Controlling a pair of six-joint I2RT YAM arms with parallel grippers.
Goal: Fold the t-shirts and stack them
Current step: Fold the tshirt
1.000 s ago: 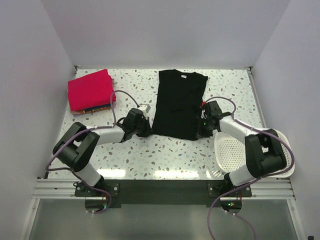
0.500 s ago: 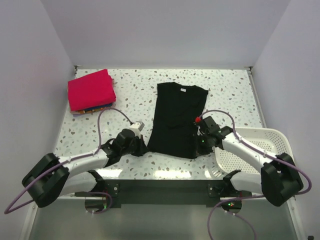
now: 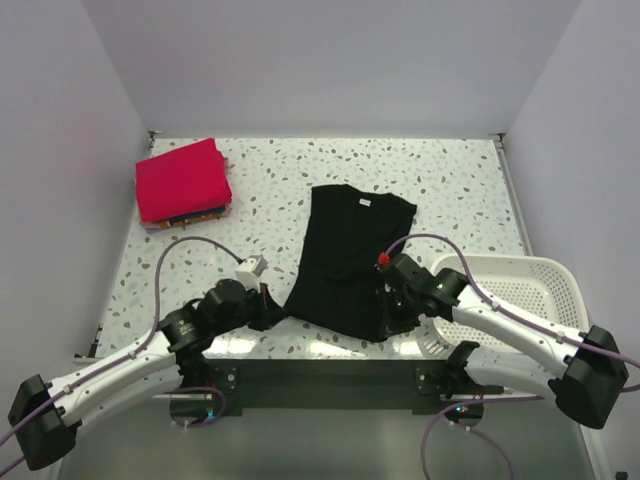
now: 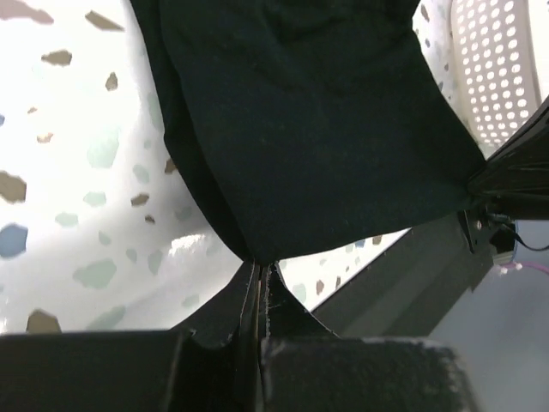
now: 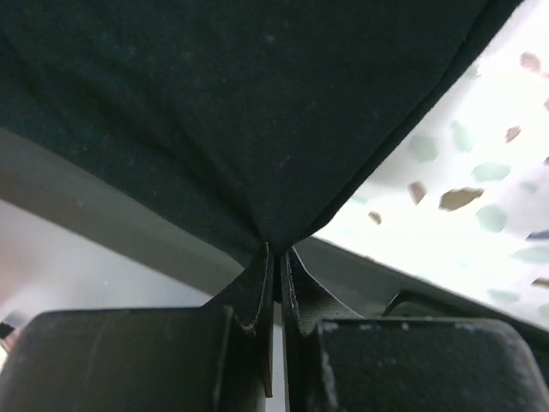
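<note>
Dragged nearer, the black shirt [image 3: 350, 250] is pinched at its near corners by my left hand [image 4: 257, 266] and right hand [image 5: 276, 251]; I fear more pull slides it off the worktop [image 3: 450, 180].

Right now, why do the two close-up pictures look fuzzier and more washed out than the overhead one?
Top external: sharp, evenly lit, with glare strips at the table edge. Left wrist: the table burns out white, and the left fingers, near the lens, blur. Right wrist: the shirt is near-featureless black; the right fingers and the speckles are soft.
</note>
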